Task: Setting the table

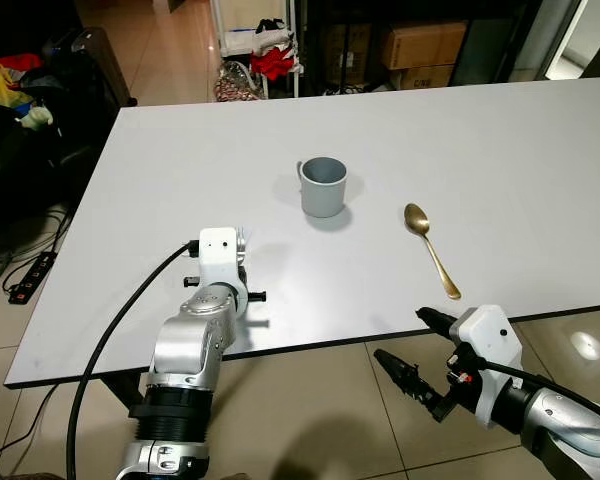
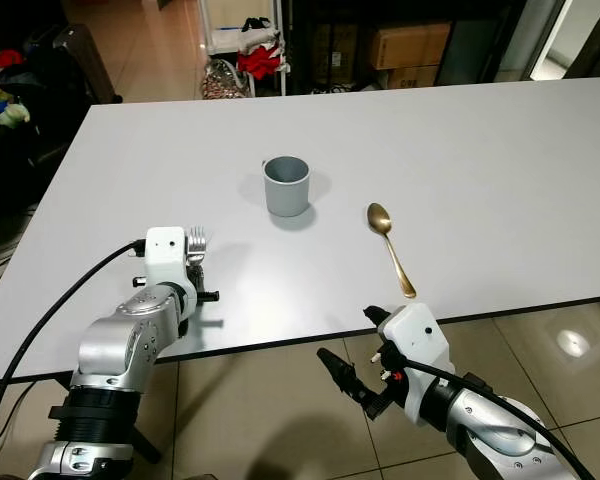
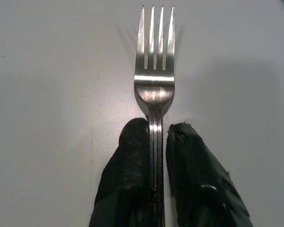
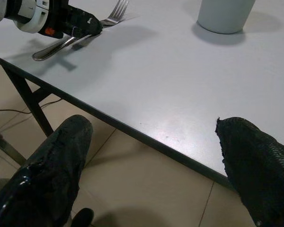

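Black fingers of the left gripper (image 3: 154,156) stand on either side of the handle of a silver fork (image 3: 154,71), just below where the handle widens into the head. The fork lies low over the white table (image 1: 520,150), near its front edge on the robot's left; whether the tines touch the top or sit just above it is hard to tell. Its long axis runs in line with the gripper, tines pointing away from the robot toward the far side of the table, handle end back toward the near edge.

Beyond the fork, near the middle of the table, a grey cup (image 1: 323,186) stands upright with its mouth open upward. To its right, apart from it, a gold spoon (image 1: 430,248) lies flat, bowl toward the far side and handle slanting toward the near edge and to the right.

Off the table, below its front edge and over the tiled floor (image 1: 310,400), the right gripper (image 1: 416,352) hangs with its two fingers spread wide, grasping nothing, close to the spoon's handle end.
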You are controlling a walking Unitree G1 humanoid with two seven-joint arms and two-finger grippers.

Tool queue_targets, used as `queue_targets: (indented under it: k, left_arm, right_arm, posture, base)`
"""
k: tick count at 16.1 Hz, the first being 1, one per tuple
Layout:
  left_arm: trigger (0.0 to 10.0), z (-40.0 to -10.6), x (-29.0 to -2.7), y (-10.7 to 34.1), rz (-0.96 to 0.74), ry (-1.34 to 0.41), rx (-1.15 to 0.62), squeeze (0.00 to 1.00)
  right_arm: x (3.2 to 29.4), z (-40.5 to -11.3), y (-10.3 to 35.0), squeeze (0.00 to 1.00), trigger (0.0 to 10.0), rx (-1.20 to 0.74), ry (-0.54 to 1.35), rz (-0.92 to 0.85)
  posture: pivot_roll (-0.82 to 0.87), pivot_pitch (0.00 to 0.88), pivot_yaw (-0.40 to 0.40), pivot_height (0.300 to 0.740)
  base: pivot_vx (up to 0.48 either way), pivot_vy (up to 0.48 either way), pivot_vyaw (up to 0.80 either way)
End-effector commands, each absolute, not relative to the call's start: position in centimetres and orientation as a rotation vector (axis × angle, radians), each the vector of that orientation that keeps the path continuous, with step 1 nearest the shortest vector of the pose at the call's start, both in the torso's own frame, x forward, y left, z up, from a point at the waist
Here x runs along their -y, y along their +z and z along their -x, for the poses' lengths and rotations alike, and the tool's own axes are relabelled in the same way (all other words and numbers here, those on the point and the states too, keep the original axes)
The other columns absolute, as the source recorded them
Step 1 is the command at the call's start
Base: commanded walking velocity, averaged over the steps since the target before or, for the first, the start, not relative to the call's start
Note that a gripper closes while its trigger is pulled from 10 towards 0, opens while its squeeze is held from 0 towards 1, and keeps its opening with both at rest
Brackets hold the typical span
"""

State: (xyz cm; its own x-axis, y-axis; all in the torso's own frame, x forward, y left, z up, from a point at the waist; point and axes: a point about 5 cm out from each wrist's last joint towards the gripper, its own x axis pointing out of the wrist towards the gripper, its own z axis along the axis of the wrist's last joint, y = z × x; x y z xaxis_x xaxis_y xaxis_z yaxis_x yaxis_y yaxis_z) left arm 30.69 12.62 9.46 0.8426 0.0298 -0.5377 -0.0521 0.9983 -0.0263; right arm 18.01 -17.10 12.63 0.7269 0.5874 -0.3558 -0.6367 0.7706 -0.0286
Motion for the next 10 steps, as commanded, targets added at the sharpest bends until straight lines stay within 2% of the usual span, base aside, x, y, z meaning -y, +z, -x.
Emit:
queue_targets:
  k: [1, 2, 3, 4, 7, 9, 10]
  left_arm:
    - [10.0, -30.6, -13.0, 9.4, 0.026, 0.058, -0.571, 1.0]
    - [10.0, -30.8, -13.0, 10.2, 0.02, 0.055, -0.53, 1.0]
    - [10.0, -30.9, -13.0, 10.5, 0.023, 0.053, -0.511, 0.41]
    - [10.0, -31.2, -13.3, 12.6, 0.018, 0.039, -0.396, 0.0]
    - [10.0, -31.3, -14.5, 15.4, 0.058, 0.048, -0.226, 0.0]
    - [10.0, -30.9, -14.3, 17.1, 0.061, -0.037, -0.108, 0.0]
    - [10.0, -30.0, -14.4, 17.3, 0.038, -0.077, -0.036, 0.0]
  right_arm:
    - [17.3, -18.0, 12.8, 0.0, 10.0, -0.332, 0.68, 0.156]
    - [17.4, -18.0, 12.8, 0.0, 10.0, -0.33, 0.678, 0.157]
    - [17.4, -18.0, 12.9, 0.0, 10.0, -0.328, 0.677, 0.158]
    - [17.6, -18.0, 13.4, 0.0, 10.0, -0.303, 0.655, 0.142]
    - [17.4, -18.1, 14.0, 0.0, 10.0, -0.251, 0.606, 0.128]
    - [16.8, -18.4, 14.1, 0.0, 10.0, -0.215, 0.551, 0.096]
    - [16.5, -18.6, 13.7, 0.0, 10.0, -0.199, 0.463, 0.082]
  posture:
    - [-0.03, 0.004, 0.032, 0.74]
    - [-0.03, 0.006, 0.03, 0.74]
    - [-0.03, 0.007, 0.029, 0.74]
    - [-0.03, 0.005, 0.029, 0.74]
    - [-0.03, 0.0, 0.021, 0.74]
    - [-0.03, 0.0, 0.014, 0.74]
    - [-0.03, 0.0, 0.01, 0.74]
  base:
    - [0.0, 0.0, 0.0]
    - [0.0, 0.0, 0.0]
    - [0.0, 0.0, 0.0]
    - [0.0, 0.0, 0.0]
    - [0.0, 0.0, 0.0]
    - [0.0, 0.0, 0.0]
    - [0.0, 0.0, 0.0]
